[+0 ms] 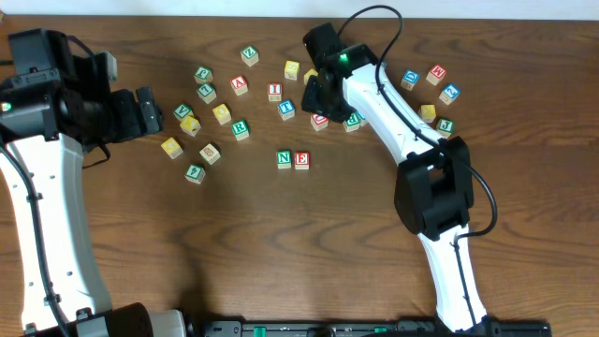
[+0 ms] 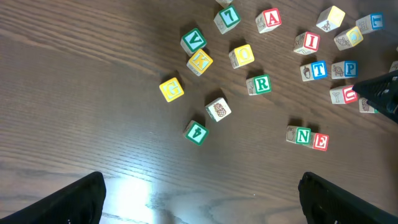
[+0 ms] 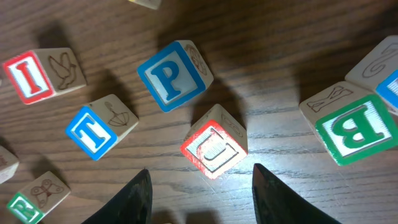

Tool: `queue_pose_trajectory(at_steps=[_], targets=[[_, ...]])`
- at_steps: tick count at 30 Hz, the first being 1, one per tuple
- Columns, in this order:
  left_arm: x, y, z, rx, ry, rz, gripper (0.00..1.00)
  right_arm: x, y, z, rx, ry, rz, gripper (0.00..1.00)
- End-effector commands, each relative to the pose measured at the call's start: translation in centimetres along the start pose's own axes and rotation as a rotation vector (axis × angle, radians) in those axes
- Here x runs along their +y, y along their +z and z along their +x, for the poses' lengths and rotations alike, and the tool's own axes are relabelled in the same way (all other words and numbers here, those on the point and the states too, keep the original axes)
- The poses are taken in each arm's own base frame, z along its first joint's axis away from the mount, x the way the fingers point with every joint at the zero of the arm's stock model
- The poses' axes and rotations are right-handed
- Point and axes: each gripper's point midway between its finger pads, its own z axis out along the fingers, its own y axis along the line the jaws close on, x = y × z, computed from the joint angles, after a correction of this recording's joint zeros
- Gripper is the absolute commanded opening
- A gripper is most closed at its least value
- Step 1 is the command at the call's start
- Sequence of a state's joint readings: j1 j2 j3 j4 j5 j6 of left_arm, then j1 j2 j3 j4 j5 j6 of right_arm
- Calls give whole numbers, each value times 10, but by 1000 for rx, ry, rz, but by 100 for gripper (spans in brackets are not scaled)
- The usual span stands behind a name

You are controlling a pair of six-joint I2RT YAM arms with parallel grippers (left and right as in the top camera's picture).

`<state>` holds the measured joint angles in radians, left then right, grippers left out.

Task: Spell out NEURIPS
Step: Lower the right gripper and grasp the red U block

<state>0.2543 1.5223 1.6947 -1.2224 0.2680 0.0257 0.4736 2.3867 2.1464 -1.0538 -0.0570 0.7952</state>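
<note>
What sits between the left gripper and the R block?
Overhead view: green V block, yellow K block and another yellow block lie between the left gripper and the R block.

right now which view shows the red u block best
Right wrist: the red U block sits large and central, just ahead of the right gripper, letter readable. Overhead shows it partly hidden by that gripper. Left wrist shows it small near the right edge.

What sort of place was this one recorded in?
Probably a robotics lab bench: a wooden table, a white left arm and right arm reaching over it, and small alphabet cubes scattered between them.
</note>
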Motion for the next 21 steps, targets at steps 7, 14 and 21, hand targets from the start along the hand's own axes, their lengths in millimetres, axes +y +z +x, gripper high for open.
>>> queue_pose_trajectory(at_steps=[7,14,21], targets=[[-3,-8,-6,-29,3,12,98,-1,0,3,-17,70,19,45],[-3,-8,-6,-29,3,12,98,-4,9,2,-35,97,26,46],[-3,-8,-6,-29,3,12,98,-5,28,3,-54,97,9,46]])
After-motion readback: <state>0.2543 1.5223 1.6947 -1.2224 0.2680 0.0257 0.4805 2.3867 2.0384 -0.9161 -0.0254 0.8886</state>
